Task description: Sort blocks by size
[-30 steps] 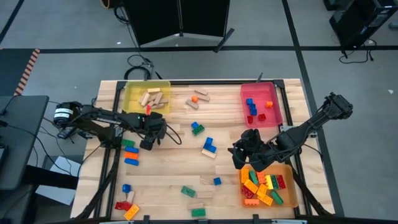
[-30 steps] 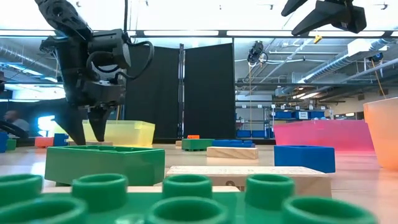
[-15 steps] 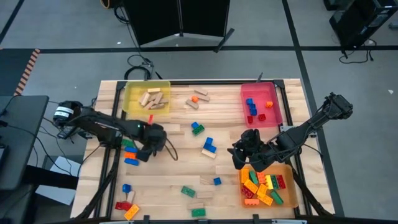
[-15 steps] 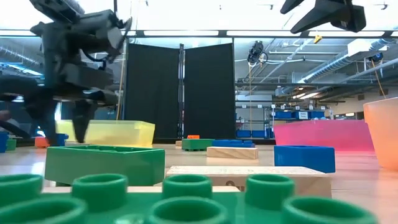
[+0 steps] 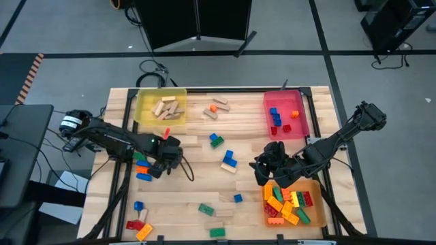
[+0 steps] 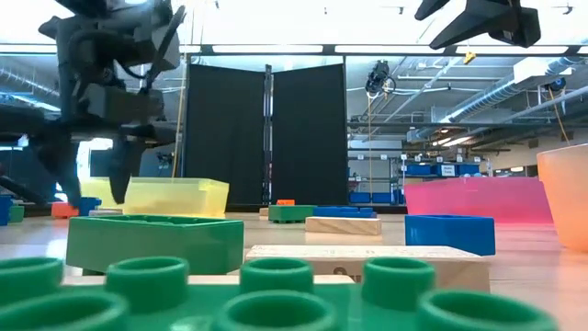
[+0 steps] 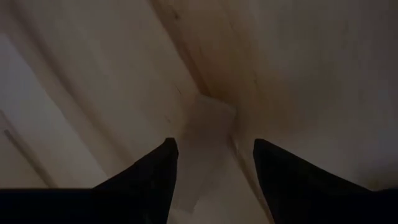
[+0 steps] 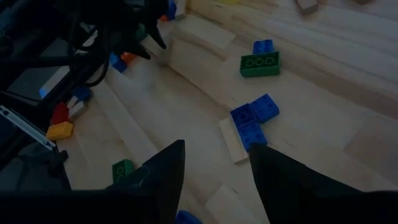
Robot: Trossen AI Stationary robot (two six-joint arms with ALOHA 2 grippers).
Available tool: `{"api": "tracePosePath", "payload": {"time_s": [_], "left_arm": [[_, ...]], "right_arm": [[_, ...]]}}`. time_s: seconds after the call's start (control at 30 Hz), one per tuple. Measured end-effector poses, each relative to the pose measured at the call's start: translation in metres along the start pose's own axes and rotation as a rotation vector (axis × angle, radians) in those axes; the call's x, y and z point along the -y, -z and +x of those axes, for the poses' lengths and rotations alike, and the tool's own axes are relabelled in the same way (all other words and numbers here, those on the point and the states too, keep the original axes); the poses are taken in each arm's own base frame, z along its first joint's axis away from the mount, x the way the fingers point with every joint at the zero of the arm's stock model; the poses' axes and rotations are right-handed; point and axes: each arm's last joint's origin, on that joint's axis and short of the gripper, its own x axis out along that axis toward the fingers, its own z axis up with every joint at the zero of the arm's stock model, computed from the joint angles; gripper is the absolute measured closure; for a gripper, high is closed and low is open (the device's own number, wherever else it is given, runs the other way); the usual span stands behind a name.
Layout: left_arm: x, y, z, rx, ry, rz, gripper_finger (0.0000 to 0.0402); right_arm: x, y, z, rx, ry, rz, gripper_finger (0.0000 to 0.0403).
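Several blocks (image 6: 154, 241) crowd the table's near edge, a green studded one nearest the low camera. Farther in, the left gripper (image 5: 163, 165) reaches down with fingers parted around a pale wooden block (image 7: 208, 155) lying flat. The right gripper (image 5: 267, 174), jaws apart and empty, hangs beside the orange tray (image 5: 317, 204). Yellow tray (image 5: 143, 102) and pink tray (image 5: 303, 112) stand farthest.
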Motion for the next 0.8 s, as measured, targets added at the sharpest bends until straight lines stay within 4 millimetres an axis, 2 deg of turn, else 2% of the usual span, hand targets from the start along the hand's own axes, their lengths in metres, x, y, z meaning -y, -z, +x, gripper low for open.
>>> {"api": "tracePosePath", "payload": {"time_s": [0.2,0.3,0.6,0.8], "left_arm": [[0.006,0.013,0.016,-0.027,-0.016,0.036,0.0184],[0.005,0.014,0.019,-0.016,-0.059,0.027,0.0184],[-0.004,-0.001,0.004,0.015,-0.128,0.006,0.0184],[-0.005,-0.003,0.001,0.017,-0.136,0.018,0.0184]], "right_arm": [[-0.001,0.002,-0.002,-0.005,-0.007,-0.007,0.0208],[-0.001,0.003,-0.002,-0.006,-0.008,-0.009,0.0208],[-0.001,0.003,-0.002,-0.006,-0.008,-0.008,0.0208],[-0.001,0.002,-0.002,-0.005,-0.010,0.000,0.0208]]}}
